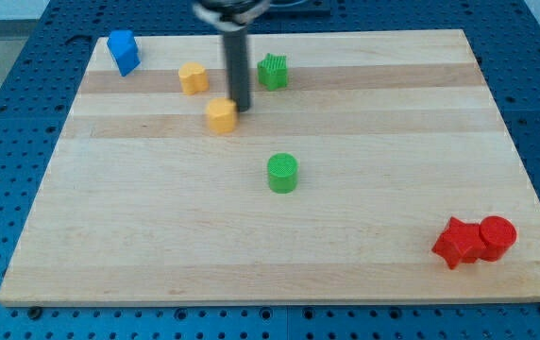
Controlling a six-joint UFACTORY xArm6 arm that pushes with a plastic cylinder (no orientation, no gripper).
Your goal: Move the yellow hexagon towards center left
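**My tip sits right by the yellow hexagon**

My tip (241, 105) is the bottom end of a dark rod. It has no hand to open or close, and it holds nothing. It is just at the upper right edge of the yellow hexagon (221, 115), so close that they look like they touch.

The yellow hexagon is on the wooden board (157, 246), up near the view's top and a bit left of the middle.

Another yellow block (193, 78) is near the hexagon, up and to the left. Its shape is hard to tell. A blue block (124, 52) is farther off that way, by the board's top left corner. A green block (273, 71) with ridges is up and to the right of the hexagon. A green cylinder (282, 174) is down and to the right of it.

Far from the hexagon, near the board's bottom right corner, a red star-like block (457, 242) and a red cylinder (497, 237) touch each other.
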